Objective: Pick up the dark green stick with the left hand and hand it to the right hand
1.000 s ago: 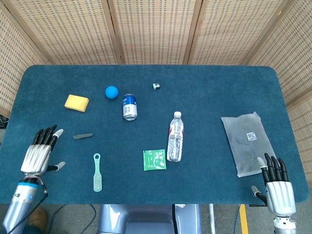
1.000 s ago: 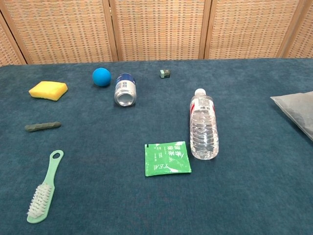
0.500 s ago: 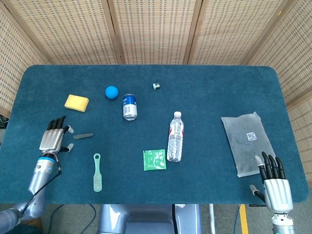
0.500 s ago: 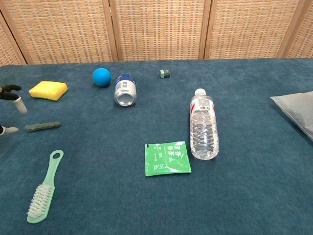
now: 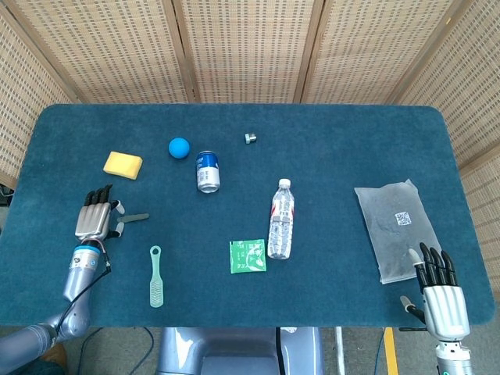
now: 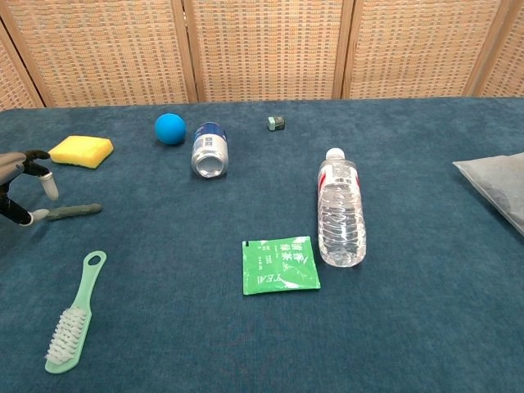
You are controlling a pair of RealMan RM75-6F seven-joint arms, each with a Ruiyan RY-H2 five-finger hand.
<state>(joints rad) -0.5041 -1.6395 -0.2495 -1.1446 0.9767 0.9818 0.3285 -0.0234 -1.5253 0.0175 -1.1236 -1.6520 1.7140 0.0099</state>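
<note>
**Left hand at the stick, nothing held yet**

The blue surface fills most of the room's middle, backed by woven screens. On its right side lies a grey plastic bag, the biggest thing on it. Near the middle a water bottle lies on its side, with a green sachet just beside its base. A pale green brush lies toward the front left, a blue can lies on its side further back, and a yellow sponge and a blue ball sit near it. A tiny grey block sits alone at the back.

The dark green stick lies flat on the left, between sponge and brush. The left hand is at its left end, fingers spread with the thumb tip low beside the stick's tip; I judge nothing is pinched. The right hand waits at the front right corner, well apart, fingers straight and slightly apart, holding nothing.

The risk I see is that the stick is thin and lies flat, so fingers closing on its very end may nudge or roll it away, or lift it lopsided so it swings and drops. The handover also spans nearly the whole surface; a weak end-grip leaves little stick for the other hand.
</note>
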